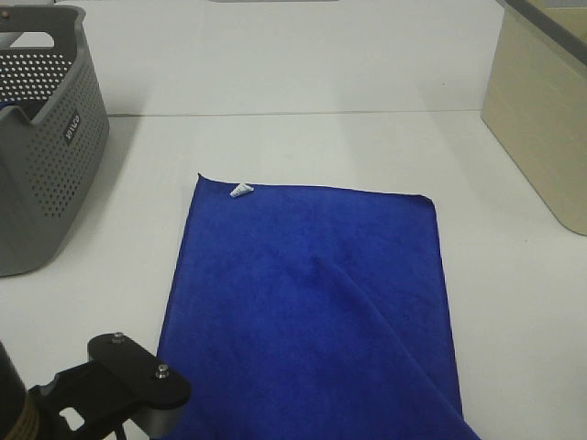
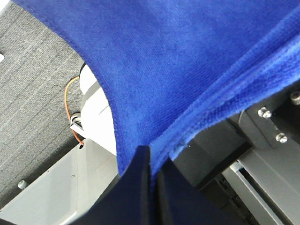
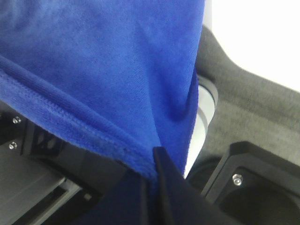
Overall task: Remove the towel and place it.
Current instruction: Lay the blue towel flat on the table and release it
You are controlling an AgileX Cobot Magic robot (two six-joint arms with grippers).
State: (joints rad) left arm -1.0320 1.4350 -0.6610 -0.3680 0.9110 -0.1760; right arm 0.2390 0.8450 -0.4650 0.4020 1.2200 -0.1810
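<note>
- Since the large royal-blue plush microfibre towel (image 1: pixel 307 302) lies clear of the grey perforated plastic basket (image 1: pixel 46 156) and mostly flat on the white table (image 1: pixel 303 147), removal looks done; only the release seems left.
- Both the left gripper (image 2: pixel 151 153) and the right gripper (image 3: pixel 152 159) are clamped tight on its near hem.
- A small white tag (image 1: pixel 240 191) shows at the far left corner, and one diagonal ridge creases the pile.

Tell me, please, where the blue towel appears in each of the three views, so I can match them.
Exterior high: the towel lies on the white table, centre to bottom edge.
Left wrist: it fills much of the picture, hem pinched in the shut left gripper.
Right wrist: likewise, hem pinched in the shut right gripper.
Shared landmark: the stitched hem.
</note>
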